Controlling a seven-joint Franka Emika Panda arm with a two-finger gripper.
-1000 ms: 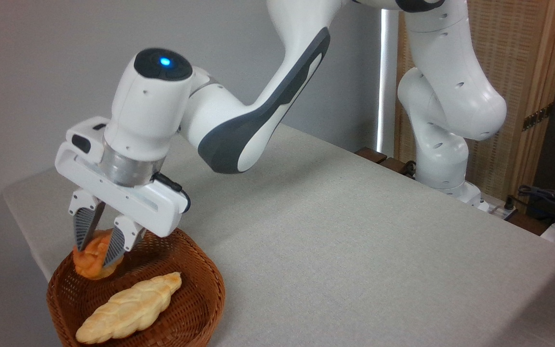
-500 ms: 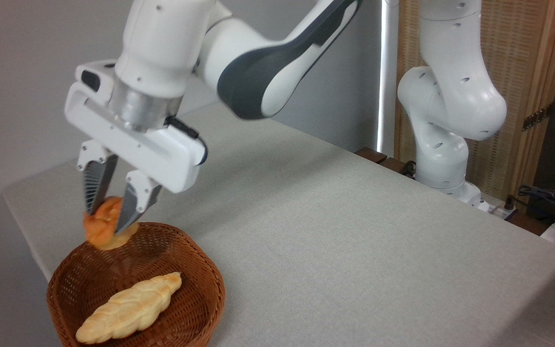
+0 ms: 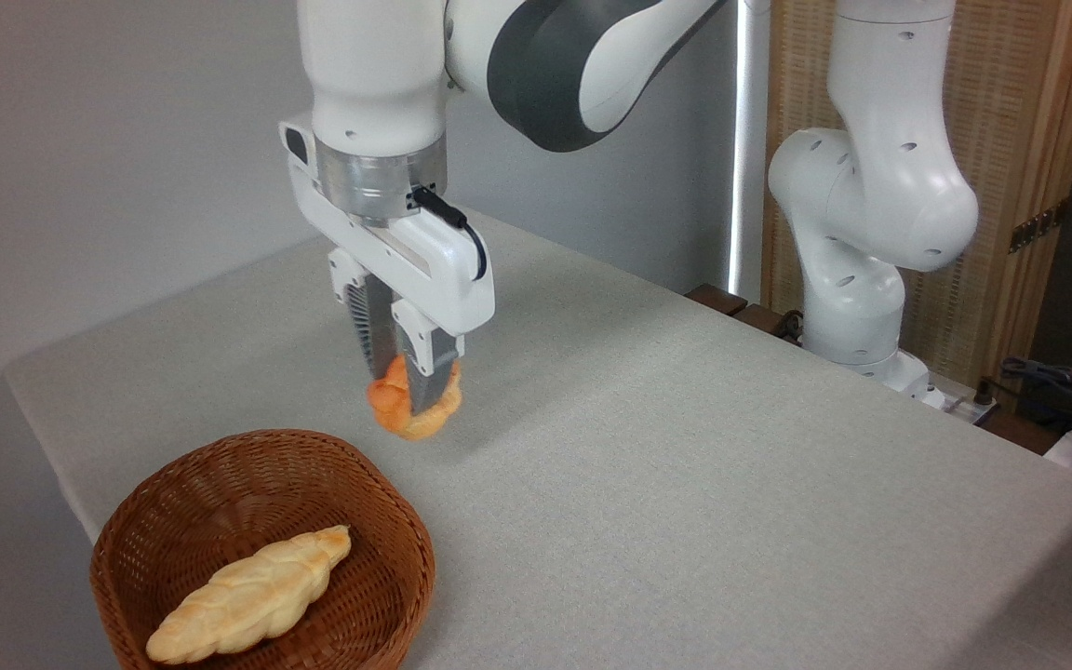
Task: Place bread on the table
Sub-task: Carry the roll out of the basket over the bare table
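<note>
Now that the arm has carried the bread (image 3: 403, 409) up out of the wicker basket (image 3: 378, 521), the jaws grasping it hang beyond the basket's far rim over bare desk (image 3: 685, 465), so lowering and releasing likely remain.

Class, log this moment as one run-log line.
gripper: shut on bun | bun: above table, clear of basket | loaf: in basket

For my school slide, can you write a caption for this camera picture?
Robot fingers hold an orange bun in the air above the grey table, beside a basket with a braided loaf.
</note>
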